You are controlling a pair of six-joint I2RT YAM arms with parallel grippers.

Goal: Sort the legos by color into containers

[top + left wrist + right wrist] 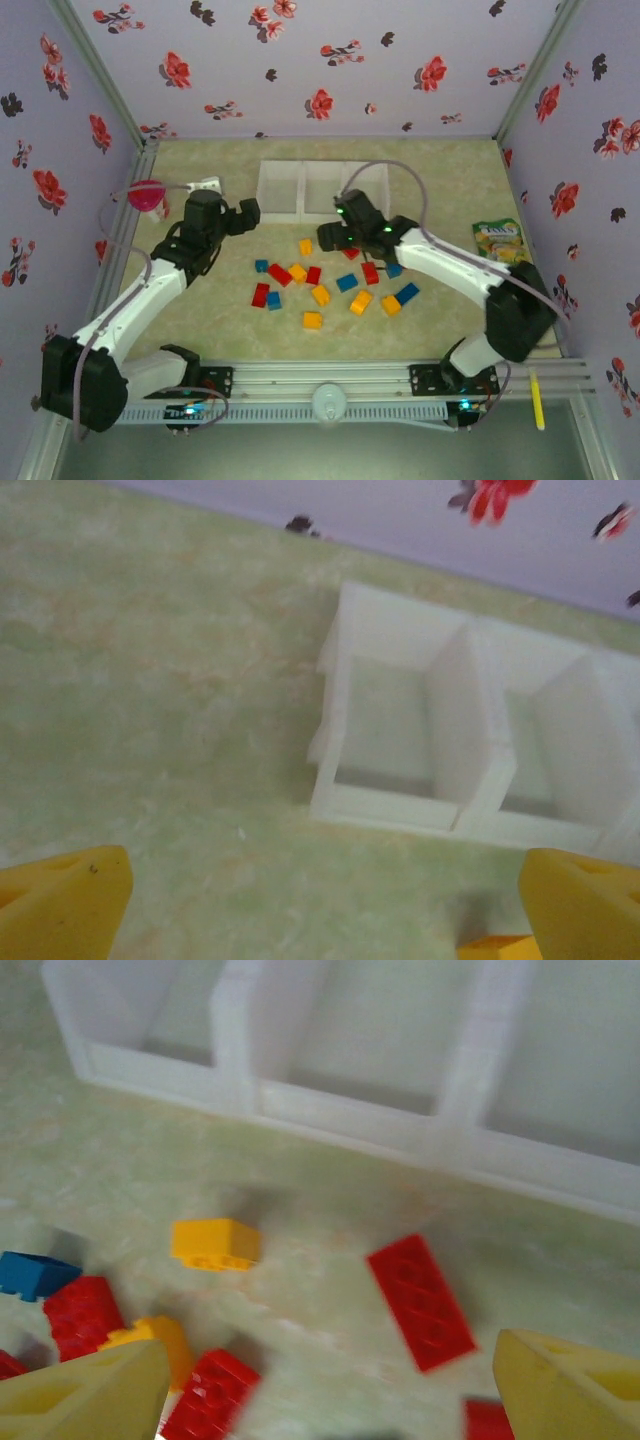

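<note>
Right end effector (330, 1395) spread, empty; red lego (420, 1302) just ahead, slightly right of centre, long axis diagonal (left end effector (320, 915) spread, farther).

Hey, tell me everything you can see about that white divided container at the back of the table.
The white container is an open-topped tray of translucent-looking plastic, split by upright walls into three squarish compartments in a row. It sits flat on the green table, toward its far edge. It looks empty. The lego bricks lie apart in front of it, none touching it.
</note>
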